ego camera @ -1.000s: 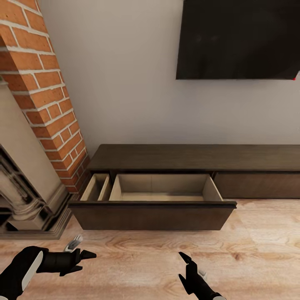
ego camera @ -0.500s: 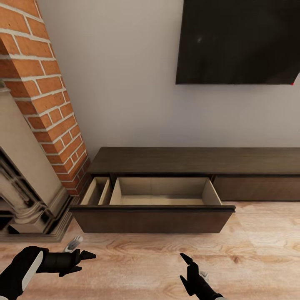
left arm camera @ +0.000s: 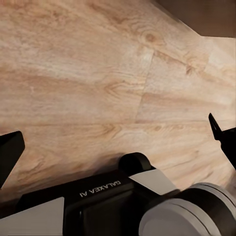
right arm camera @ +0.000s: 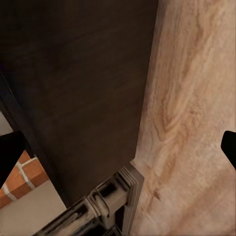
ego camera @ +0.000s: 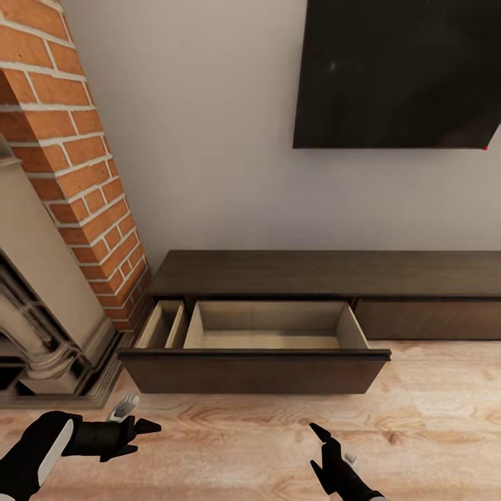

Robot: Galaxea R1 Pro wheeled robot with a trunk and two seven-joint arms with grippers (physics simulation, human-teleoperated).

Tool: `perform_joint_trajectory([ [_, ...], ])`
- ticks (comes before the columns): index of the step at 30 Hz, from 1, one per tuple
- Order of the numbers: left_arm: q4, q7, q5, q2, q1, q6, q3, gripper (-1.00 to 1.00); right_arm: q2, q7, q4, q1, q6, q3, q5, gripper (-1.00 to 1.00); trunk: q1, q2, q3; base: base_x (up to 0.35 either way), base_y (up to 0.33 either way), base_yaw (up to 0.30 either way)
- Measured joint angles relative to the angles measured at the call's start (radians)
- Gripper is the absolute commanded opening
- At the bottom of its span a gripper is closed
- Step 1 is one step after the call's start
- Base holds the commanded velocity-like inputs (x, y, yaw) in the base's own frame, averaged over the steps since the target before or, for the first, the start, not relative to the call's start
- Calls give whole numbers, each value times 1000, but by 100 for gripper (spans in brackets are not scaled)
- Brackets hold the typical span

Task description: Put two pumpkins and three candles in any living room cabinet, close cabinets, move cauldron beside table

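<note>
Both arms held low — left gripper [ego camera: 139, 431] and right gripper [ego camera: 325, 449] jaws spread, empty.

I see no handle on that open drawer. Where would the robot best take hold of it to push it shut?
Probably no grip is needed: the drawer front is a flat, handle-less panel facing the robot. Either hand, say the right hand, could press on it from the floor side. For a real hold, its top edge is the one lip to pinch from above.

The cabinet [ego camera: 327, 275] and the dark wall screen [ego camera: 400, 69] run off the right edge
</note>
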Motion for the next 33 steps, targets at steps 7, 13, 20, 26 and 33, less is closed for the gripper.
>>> perform_joint_trajectory([
  [7, 0, 12, 0, -1, 0, -2, 0, 100, 1, -10, -1, 0, 0, 0, 0, 100, -27, 49, 22, 0, 0, 0],
  [13, 0, 64, 1, -1, 0, -2, 0, 100, -1, -67, -1, -1, 6, 0, 0, 100, -50, 91, 41, 0, 0, 0],
  [20, -1, 150, 2, -3, -1, -4, 1, 100, -1, -131, -1, 0, 7, -2, -1, 100, -77, 140, 63, -95, 8, 0],
  [26, -3, 212, 1, -28, 0, -6, 1, 100, -1, -144, -1, 0, 5, 3, 3, 100, -100, 182, 81, -200, 24, 0],
  [33, -4, 277, 3, -33, 0, -8, 1, 100, -1, -149, -3, 0, 1, 99, 52, 100, -126, 231, 103, -34, 3, 0],
])
